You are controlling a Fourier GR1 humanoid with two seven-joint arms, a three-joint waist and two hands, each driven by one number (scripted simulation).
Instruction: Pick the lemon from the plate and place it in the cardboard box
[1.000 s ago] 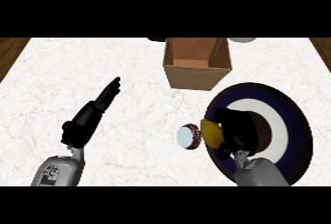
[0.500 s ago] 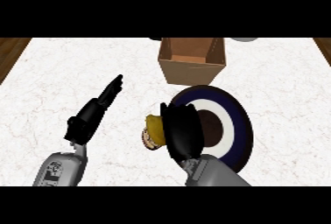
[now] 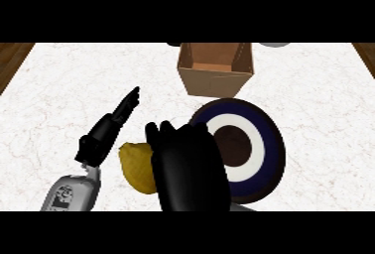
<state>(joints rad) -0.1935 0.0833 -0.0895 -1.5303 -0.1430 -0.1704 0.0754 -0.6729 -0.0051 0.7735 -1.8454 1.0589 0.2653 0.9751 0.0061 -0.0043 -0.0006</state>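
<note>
Raised above the white marble counter (image 3: 66, 79), as the head view is showing it, the robot's right hand (image 3: 187, 168) is looming large and dark, its back turned upward and its fingers curling down round the lemon (image 3: 135, 166). Only the fruit's yellow left side is peeking out from under the palm, so I am judging the grasp from that rather than seeing the fingertips meet. The lemon is held up off the plate (image 3: 273, 149) now, showing just to its left, and the plate's brown centre and white ring are lying bare. To me the pick is looking done. The cardboard box (image 3: 216, 82) is standing open-topped at the far side of the counter, just beyond the plate's far rim and well apart from the lemon, with nothing showing inside it. So the carry forward and the release over the box are both waiting to be done. The left hand (image 3: 110, 131) is resting at the left, fingers straight and pressed together, pointing away from the robot and touching nothing.
</note>
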